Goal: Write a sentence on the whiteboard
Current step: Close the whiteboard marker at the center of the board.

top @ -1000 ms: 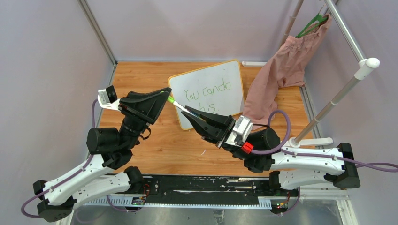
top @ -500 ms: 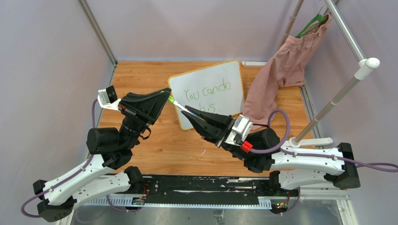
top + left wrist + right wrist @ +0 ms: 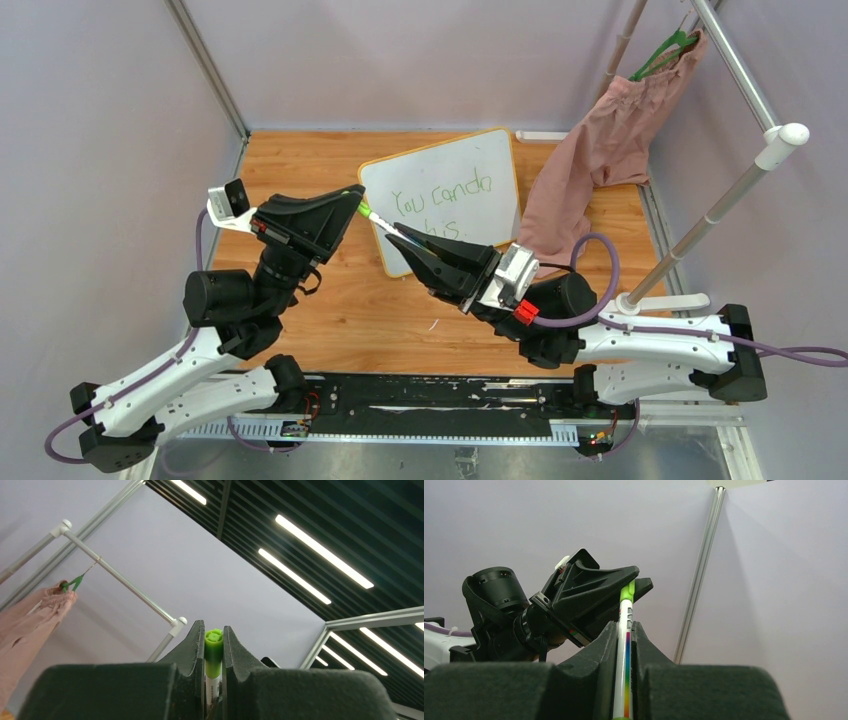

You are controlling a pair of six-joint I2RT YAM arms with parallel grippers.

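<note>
The left hand (image 3: pixel 355 200) is pinching the green cap (image 3: pixel 213 647) and the right hand (image 3: pixel 393 233) is squeezing the middle of the marker (image 3: pixel 378 223), which looks light, hard and slippery, by the whiteboard (image 3: pixel 480 150) lying on the surface (image 3: pixel 300 160).

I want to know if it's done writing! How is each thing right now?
left gripper: shut on the marker, at its green cap.
right gripper: shut on its white barrel.
marker: capped, held by both.
whiteboard: lying flat, written on.
sentence: green, second line partly hidden.
pink cloth: hanging on the rack.
</note>
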